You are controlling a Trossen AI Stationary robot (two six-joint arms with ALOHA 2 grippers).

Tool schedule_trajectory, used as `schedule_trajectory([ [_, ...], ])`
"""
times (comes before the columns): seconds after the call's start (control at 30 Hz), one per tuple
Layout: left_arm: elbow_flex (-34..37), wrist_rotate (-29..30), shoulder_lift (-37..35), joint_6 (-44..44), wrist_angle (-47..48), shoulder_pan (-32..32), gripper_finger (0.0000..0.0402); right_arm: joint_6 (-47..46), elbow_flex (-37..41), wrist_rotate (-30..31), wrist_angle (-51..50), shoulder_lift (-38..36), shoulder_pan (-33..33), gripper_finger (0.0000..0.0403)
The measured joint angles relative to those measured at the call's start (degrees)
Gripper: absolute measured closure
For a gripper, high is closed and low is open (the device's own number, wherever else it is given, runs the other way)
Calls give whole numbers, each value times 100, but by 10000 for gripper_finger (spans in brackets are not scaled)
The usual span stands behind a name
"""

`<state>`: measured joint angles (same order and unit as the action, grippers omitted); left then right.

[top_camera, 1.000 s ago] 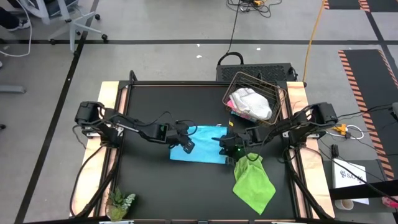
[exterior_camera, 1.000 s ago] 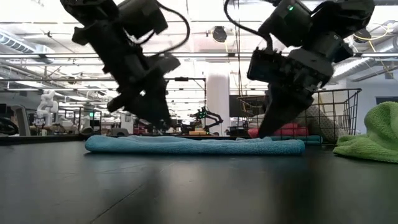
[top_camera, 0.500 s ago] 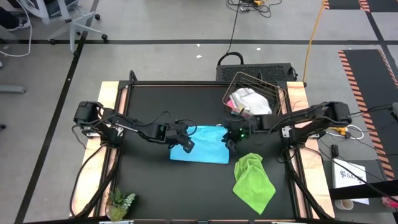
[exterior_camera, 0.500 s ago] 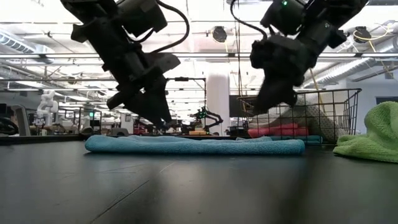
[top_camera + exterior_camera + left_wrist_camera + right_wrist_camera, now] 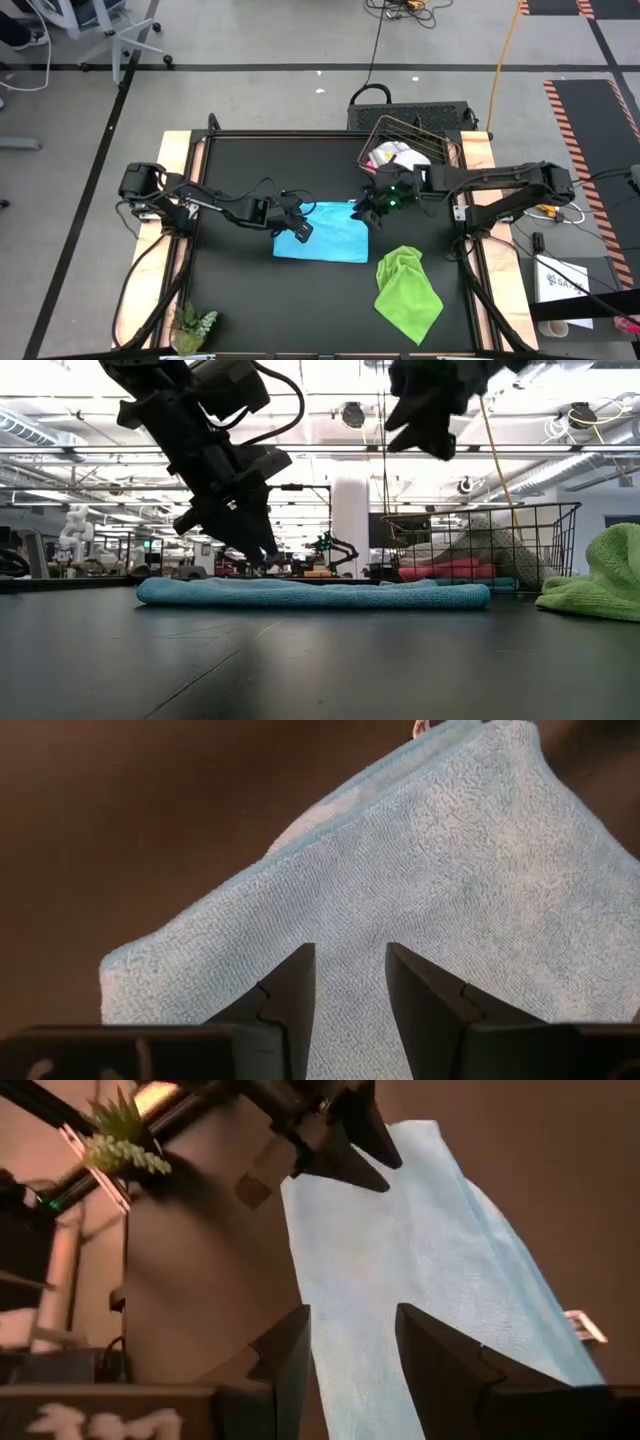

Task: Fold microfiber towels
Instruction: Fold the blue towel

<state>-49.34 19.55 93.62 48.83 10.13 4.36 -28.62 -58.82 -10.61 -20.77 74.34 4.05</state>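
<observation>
From above, the right gripper — a second ago low at the blue towel's edge — is lifting off toward the basket, fingers spread, empty. Low view: it is hanging high; the fold is lying flat. Left wrist: left gripper parted over the cloth — this fold looks finished.

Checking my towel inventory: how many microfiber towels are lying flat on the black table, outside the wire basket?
2: a light blue microfiber towel mid-table, a lime green microfiber towel front right. The wire basket holds more, partly hidden.
</observation>
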Motion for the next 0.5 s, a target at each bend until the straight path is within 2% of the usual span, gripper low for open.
schedule_trajectory([
  [0.23, 0, 30, 0, 93, 26, 0, 275, 349, -1230, -9, -1507, 843, -160, 263],
  [0.5, 0, 111, 0, 130, 46, 0, 275, 738, -1291, 15, -2385, 2098, -171, 263],
])
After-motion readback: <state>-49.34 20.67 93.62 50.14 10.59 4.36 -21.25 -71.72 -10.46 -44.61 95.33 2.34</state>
